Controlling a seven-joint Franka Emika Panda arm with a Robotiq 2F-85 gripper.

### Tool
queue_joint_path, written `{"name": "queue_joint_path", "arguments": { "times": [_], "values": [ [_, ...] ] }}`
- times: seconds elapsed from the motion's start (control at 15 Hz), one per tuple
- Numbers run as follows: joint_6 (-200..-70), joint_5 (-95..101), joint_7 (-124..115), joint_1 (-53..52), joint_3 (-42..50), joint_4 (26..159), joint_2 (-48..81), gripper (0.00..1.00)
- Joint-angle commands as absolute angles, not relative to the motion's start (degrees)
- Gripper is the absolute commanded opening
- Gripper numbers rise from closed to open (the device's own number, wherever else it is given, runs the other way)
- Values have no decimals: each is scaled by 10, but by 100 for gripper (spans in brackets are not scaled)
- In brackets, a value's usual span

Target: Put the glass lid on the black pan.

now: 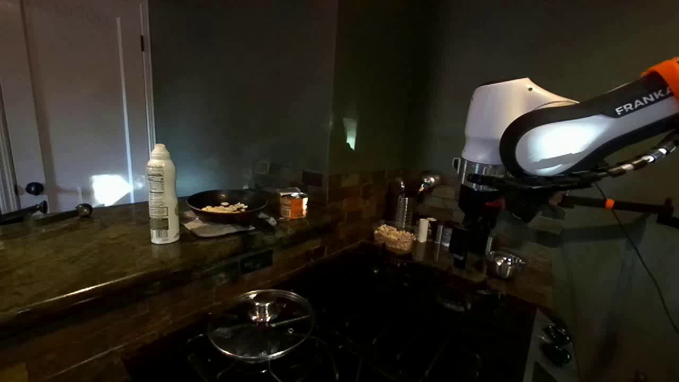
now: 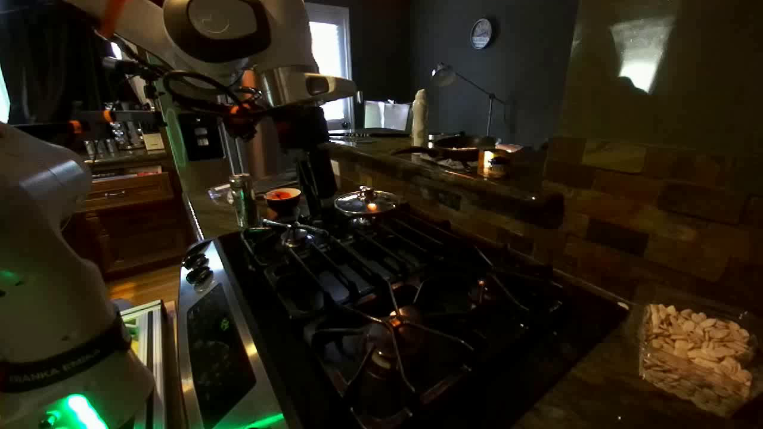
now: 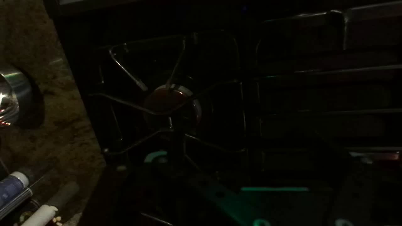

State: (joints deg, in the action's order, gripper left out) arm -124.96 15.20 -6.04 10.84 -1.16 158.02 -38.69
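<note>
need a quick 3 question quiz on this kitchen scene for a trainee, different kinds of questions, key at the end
1. True or false: the white bottle stands upright on the same raised counter as the black pan.

2. Which way does the knob of the glass lid face?
A) sideways
B) up
C) down

3. Short answer: what is the glass lid resting on, and what does the black pan hold?

Key:
1. True
2. B
3. The stovetop; pale pieces, too small to identify
</note>
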Motion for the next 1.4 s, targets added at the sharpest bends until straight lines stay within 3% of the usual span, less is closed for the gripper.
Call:
{"name": "queue_joint_path", "arguments": {
  "times": [0.0, 1.0, 1.33],
  "values": [
    [-1247, 155, -63, 103, -7, 1581, -386, 100],
    [-1247, 155, -63, 103, -7, 1586, -384, 100],
    [-1351, 127, -96, 44, -54, 1527, -307, 100]
  ]
}}
